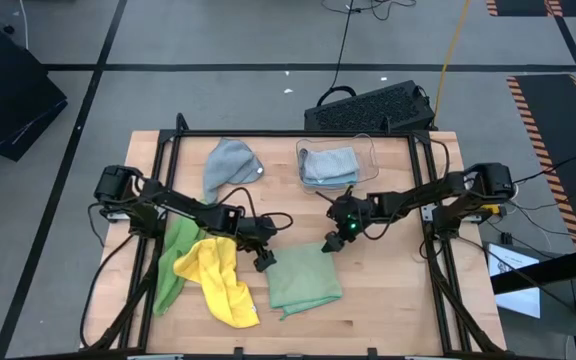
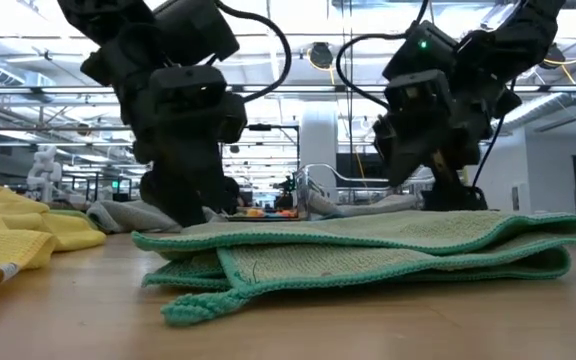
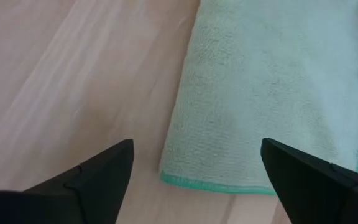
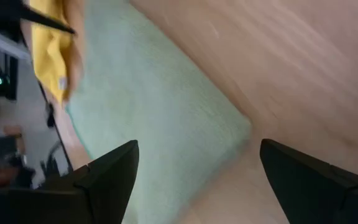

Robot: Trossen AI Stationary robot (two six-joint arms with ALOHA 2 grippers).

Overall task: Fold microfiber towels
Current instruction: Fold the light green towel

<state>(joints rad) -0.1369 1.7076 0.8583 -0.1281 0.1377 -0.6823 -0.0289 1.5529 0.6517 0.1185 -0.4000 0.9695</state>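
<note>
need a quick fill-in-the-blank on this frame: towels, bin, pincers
1. Both pincers, left and right, hang over the folded sage green microfiber towel with their fingers ____.
2. The crumpled yellow microfiber towel partly covers a bright ____ towel.
3. The clear plastic bin holds a light ____ towel.

Missing words: open; green; blue

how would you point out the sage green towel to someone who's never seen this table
On the wooden table, look at the front middle, between the two gripper tips. The sage green towel lies there folded flat with a darker green hem, unlike the crumpled yellow towel and bright green towel beside it.
</note>
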